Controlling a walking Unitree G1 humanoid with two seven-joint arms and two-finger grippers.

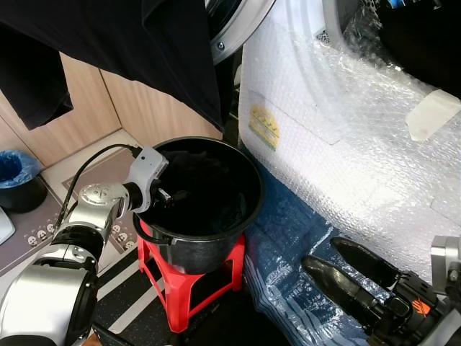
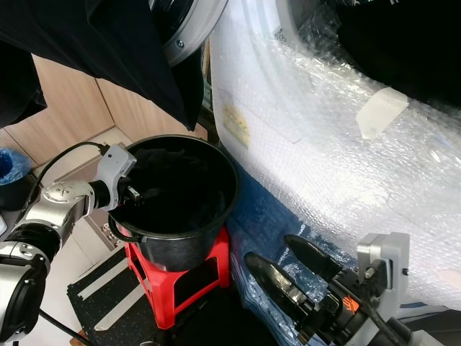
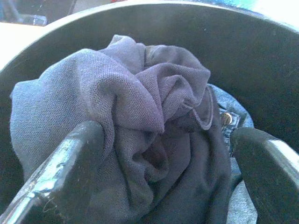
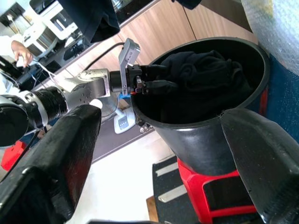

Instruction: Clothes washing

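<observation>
Dark clothes (image 3: 140, 135) are bunched in the black bucket (image 1: 209, 245) on a red stool (image 1: 189, 281) — bracketed, ungripped, by the spread left gripper (image 3: 163, 154); right gripper (image 1: 346, 274) is held open — loading judged barely begun

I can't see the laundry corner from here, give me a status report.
Left hand open inside black bucket, fingers astride dark clothes. Right hand open, low beside bucket. Dark garment hangs overhead.

Left gripper (image 2: 144, 194) reaches into black bucket (image 2: 216, 216) on red stool (image 2: 176, 285); right gripper (image 2: 284, 263) hovers open beside it.
</observation>
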